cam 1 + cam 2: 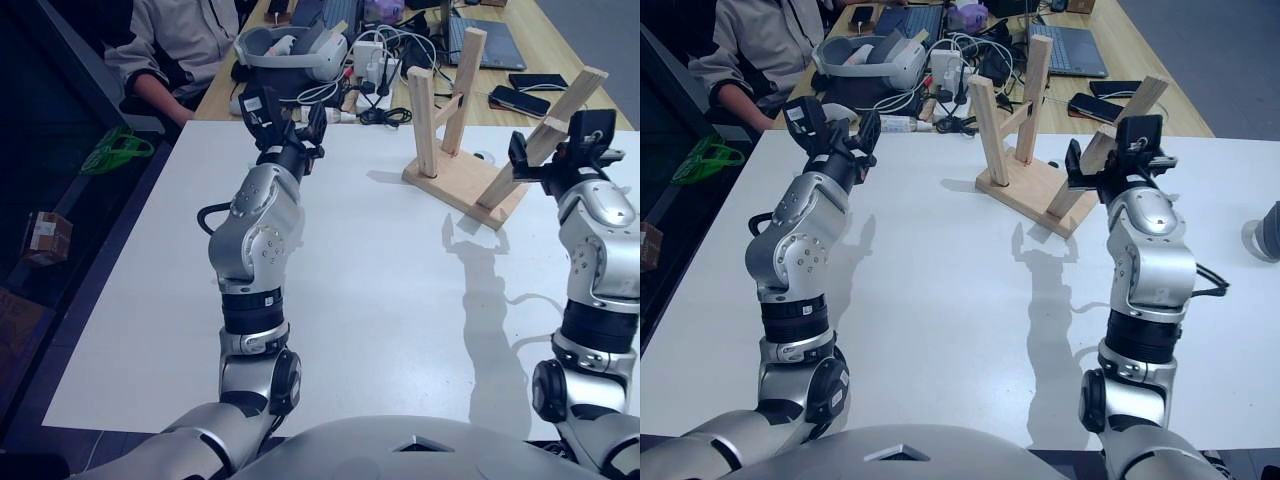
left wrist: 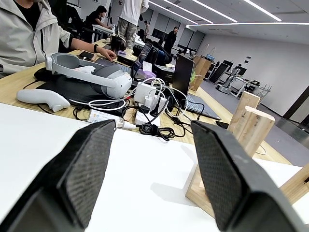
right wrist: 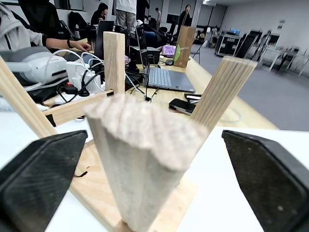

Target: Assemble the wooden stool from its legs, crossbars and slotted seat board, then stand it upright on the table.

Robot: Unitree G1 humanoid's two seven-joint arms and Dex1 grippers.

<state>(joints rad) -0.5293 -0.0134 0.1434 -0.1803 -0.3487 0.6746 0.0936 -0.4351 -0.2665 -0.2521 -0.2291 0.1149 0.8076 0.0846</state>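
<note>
The wooden stool lies upside down at the far right of the white table [image 1: 350, 300], its seat board [image 1: 450, 186] flat on the surface and its legs pointing up. Two far legs [image 1: 422, 118] are joined by a crossbar [image 1: 446, 112]. My right gripper [image 1: 553, 142] is open around the near right leg [image 3: 145, 159], with a gap on each side between the wood and the black pads [image 3: 43, 169]. My left gripper [image 1: 288, 115] hangs open and empty above the far left part of the table, well left of the stool; its pads [image 2: 87, 164] stand about half apart.
Behind the table runs a wooden desk with a VR headset [image 1: 295, 50], a tangle of cables [image 1: 375, 95], a laptop [image 1: 490, 45] and phones [image 1: 515, 97]. A seated person [image 1: 170, 50] is at the far left. A grey round object [image 1: 1265, 235] sits at the table's right edge.
</note>
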